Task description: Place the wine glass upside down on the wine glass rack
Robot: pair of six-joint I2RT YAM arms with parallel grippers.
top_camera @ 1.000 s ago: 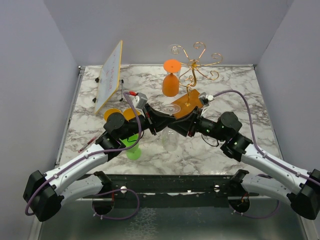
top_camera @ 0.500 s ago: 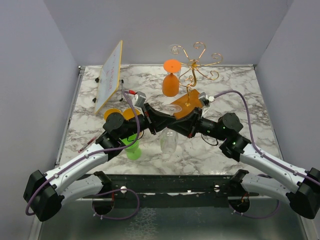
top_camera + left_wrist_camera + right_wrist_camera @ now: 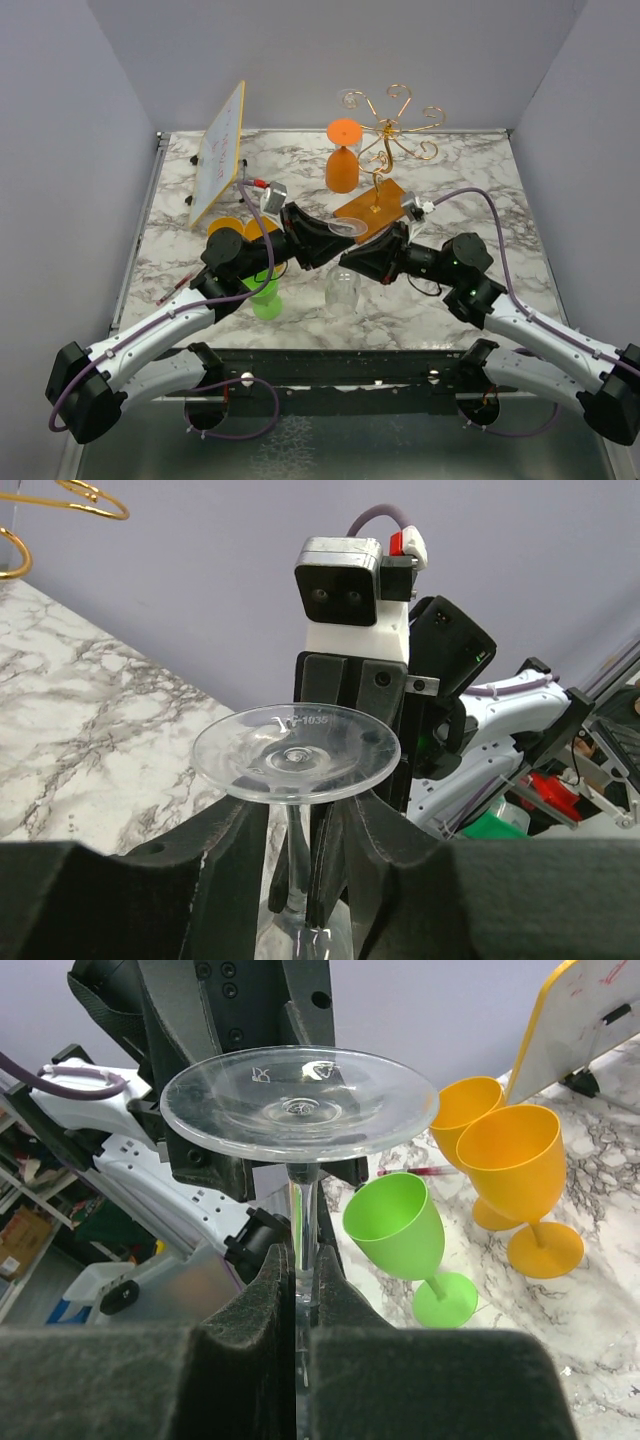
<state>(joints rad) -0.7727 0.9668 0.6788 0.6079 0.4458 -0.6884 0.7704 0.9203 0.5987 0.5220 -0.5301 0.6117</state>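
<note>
A clear wine glass (image 3: 343,285) hangs upside down over the table's middle, foot (image 3: 296,752) up and bowl down. My right gripper (image 3: 352,262) is shut on its stem (image 3: 305,1215) just above the bowl. My left gripper (image 3: 325,238) is slightly open, its fingers (image 3: 225,845) on either side of the stem without touching it. The wine glass rack (image 3: 392,130), gold wire with curled arms on a brown wooden base (image 3: 372,209), stands behind the grippers. Two gold curls show in the left wrist view (image 3: 90,500).
An orange glass (image 3: 342,160) sits inverted left of the rack. A tilted whiteboard (image 3: 218,152) is at the back left. A green glass (image 3: 266,298) and two orange glasses (image 3: 228,228) stand upright under my left arm. A red pen (image 3: 175,290) lies at the left.
My left gripper has opened off the stem and risen slightly. My right gripper has closed on the stem, and the glass has shifted a little toward the near edge.
</note>
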